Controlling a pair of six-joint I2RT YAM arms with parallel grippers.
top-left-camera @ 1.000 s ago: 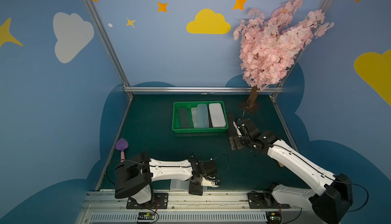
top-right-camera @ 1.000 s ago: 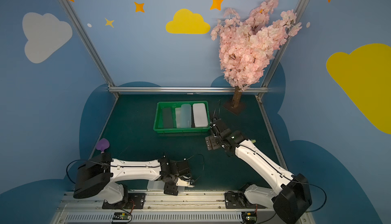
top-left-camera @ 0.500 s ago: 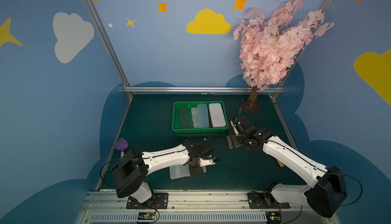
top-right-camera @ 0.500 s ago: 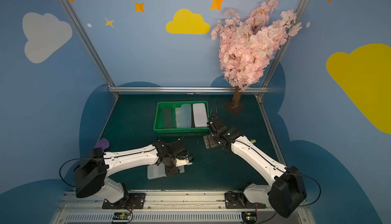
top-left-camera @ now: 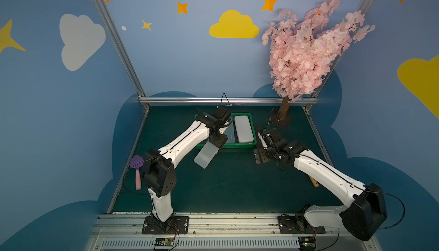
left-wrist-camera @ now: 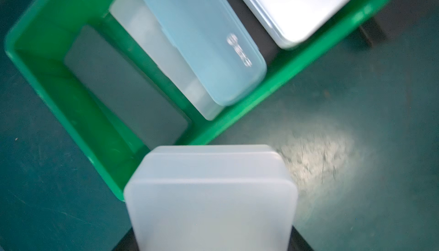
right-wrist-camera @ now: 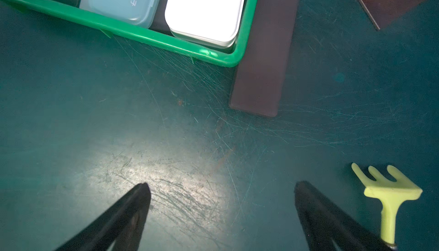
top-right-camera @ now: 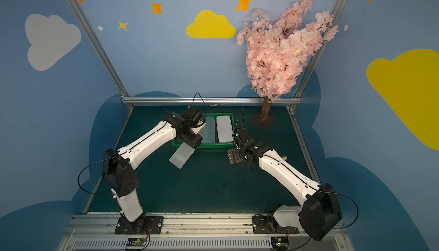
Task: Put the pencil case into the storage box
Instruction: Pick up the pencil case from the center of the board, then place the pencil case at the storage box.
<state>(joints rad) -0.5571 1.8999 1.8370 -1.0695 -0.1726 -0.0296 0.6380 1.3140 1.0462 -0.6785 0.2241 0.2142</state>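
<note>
Bright green storage box (left-wrist-camera: 308, 57); frosted white pencil case (left-wrist-camera: 209, 202); pale blue case (left-wrist-camera: 202, 36); dark teal table (left-wrist-camera: 356, 119); pink tree (top-left-camera: 306, 52); blue wall (top-left-camera: 190, 60).

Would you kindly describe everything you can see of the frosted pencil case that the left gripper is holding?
The pencil case is a frosted, translucent white plastic box, oblong, round-cornered, closed, with a seam round its edge. The left gripper clamps one end; the rest hangs tilted above the mat, just before the front rim of the green storage box. Nothing else touches it.
</note>
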